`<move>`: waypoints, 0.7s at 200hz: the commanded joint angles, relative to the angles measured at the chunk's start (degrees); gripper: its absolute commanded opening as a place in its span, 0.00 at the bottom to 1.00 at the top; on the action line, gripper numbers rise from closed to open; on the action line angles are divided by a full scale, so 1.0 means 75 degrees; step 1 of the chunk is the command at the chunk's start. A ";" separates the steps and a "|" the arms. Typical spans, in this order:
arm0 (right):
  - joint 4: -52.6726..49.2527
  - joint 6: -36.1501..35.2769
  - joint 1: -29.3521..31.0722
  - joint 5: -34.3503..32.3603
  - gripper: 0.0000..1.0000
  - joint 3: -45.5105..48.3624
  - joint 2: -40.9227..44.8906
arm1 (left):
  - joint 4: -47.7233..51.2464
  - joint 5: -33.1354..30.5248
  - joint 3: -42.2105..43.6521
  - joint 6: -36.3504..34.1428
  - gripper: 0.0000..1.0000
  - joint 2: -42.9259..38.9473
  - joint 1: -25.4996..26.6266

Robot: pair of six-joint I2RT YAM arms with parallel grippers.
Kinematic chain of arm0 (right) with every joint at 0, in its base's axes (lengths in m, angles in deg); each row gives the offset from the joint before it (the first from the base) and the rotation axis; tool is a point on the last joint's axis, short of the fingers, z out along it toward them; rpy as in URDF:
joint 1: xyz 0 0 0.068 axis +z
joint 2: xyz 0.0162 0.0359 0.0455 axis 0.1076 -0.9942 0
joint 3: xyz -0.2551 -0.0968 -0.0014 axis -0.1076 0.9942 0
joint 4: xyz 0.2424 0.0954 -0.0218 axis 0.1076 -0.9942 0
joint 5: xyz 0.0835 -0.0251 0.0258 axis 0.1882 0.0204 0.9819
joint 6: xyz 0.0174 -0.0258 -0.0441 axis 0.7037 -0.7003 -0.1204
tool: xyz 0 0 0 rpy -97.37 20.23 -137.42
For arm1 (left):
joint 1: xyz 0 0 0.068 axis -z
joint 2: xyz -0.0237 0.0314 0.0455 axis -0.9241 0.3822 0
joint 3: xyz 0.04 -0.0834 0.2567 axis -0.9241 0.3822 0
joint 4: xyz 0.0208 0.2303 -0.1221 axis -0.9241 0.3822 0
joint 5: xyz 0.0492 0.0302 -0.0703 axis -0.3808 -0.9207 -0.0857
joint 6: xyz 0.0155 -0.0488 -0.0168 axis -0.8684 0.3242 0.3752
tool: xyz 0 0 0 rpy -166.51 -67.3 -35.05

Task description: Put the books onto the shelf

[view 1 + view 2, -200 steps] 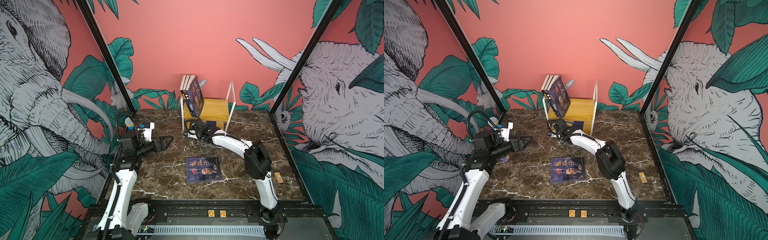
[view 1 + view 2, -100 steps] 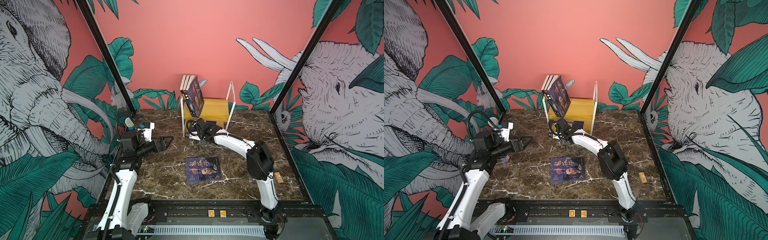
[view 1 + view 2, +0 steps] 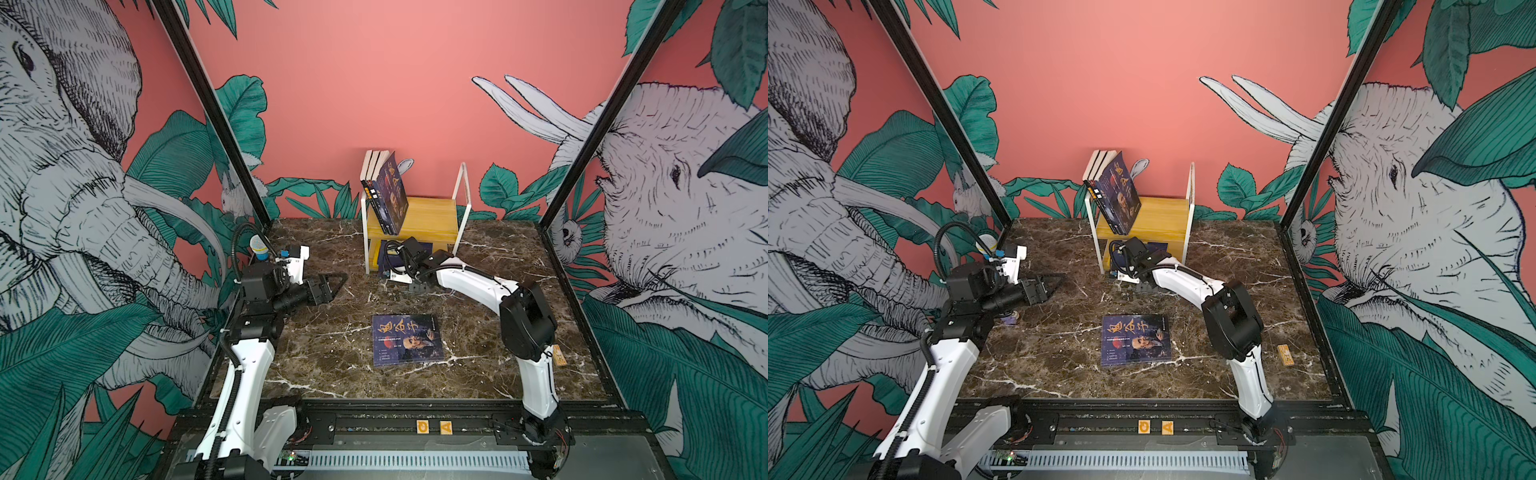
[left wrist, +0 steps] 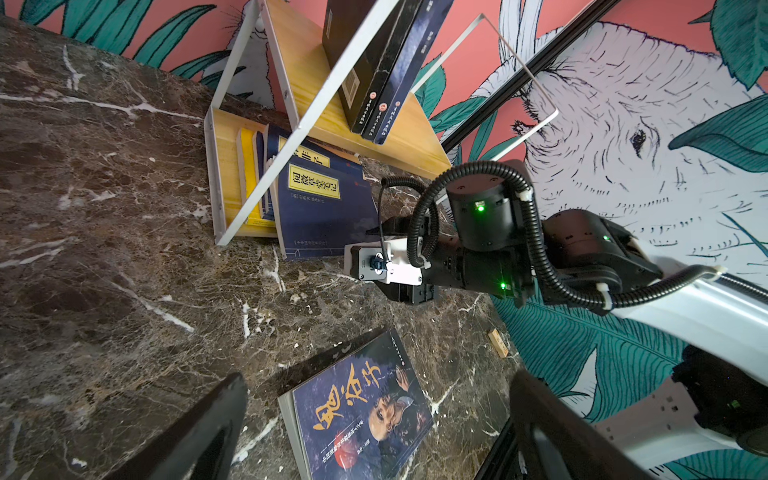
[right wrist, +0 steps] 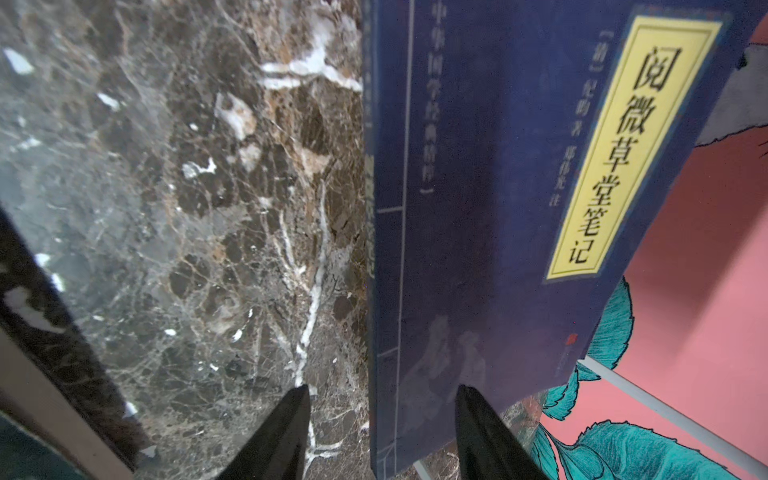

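The navy book with the yellow label (image 5: 498, 187) is lying part-way into the lower tier of the shelf (image 3: 432, 214), which is standing at the middle of the worktop's (image 3: 332, 353) back edge. The book's near end is jutting out onto the marble in front. Three books (image 3: 386, 191) are leaning on the upper tier, and the portrait book (image 3: 407, 340) is lying flat near the middle of the front edge. The right gripper (image 5: 384, 432) is sitting low at the jutting end, its fingers about half apart and straddling the book's spine edge without clamping it, so it seems to be nudging this book home. The next move is probably calling for a straight push inward, then a reach back for the portrait book. The left gripper (image 3: 338, 282) is hovering over the left side, jaws spread wide and holding nothing.
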 commanded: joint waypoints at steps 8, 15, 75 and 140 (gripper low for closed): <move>0.0384 -0.0017 -0.0047 -0.0133 0.51 -0.0197 -0.0038 | -0.0174 0.0122 0.0076 -0.0118 0.99 -0.0099 -0.0041; 0.0350 0.0002 -0.0058 -0.0135 0.50 -0.0305 -0.0126 | -0.0111 0.0132 0.0048 -0.0103 0.99 -0.0104 -0.0035; 0.0595 0.0003 -0.0046 -0.0291 0.49 -0.0774 -0.0573 | -0.0097 0.0192 0.0020 -0.0082 0.99 -0.0083 -0.0047; -0.0465 -0.0032 -0.0083 0.0936 0.60 -0.0675 -0.0096 | -0.0215 0.0143 0.0115 -0.0131 0.99 -0.0122 -0.0066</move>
